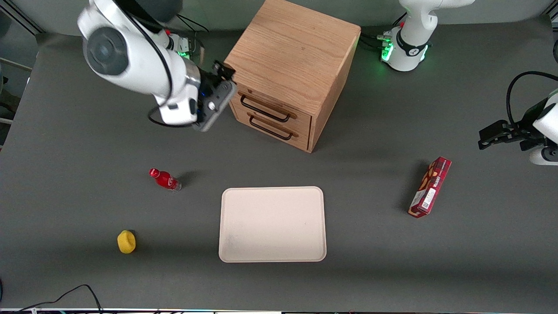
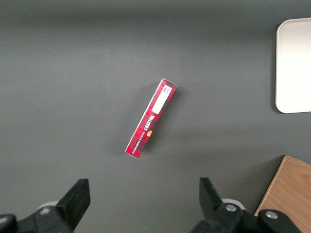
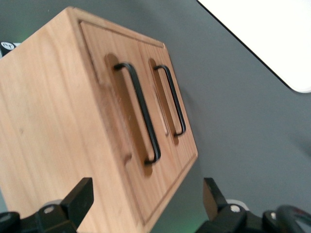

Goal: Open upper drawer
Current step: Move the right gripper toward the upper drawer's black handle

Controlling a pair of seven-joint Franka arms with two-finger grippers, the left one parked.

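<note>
The light oak cabinet stands at the back of the table, its two drawers facing the working arm's end at a slant. The upper drawer sits flush in the cabinet front, and its black wire handle runs across it. Just beneath is the lower drawer, also flush. My right gripper hovers in front of the cabinet, close to the corner of the drawer fronts and touching nothing. In the right wrist view the gripper is open, its black fingers spread wide, with the upper drawer's handle ahead of them.
A cream tray lies nearer the front camera than the cabinet. A small red bottle and a yellow object lie toward the working arm's end. A red box lies toward the parked arm's end.
</note>
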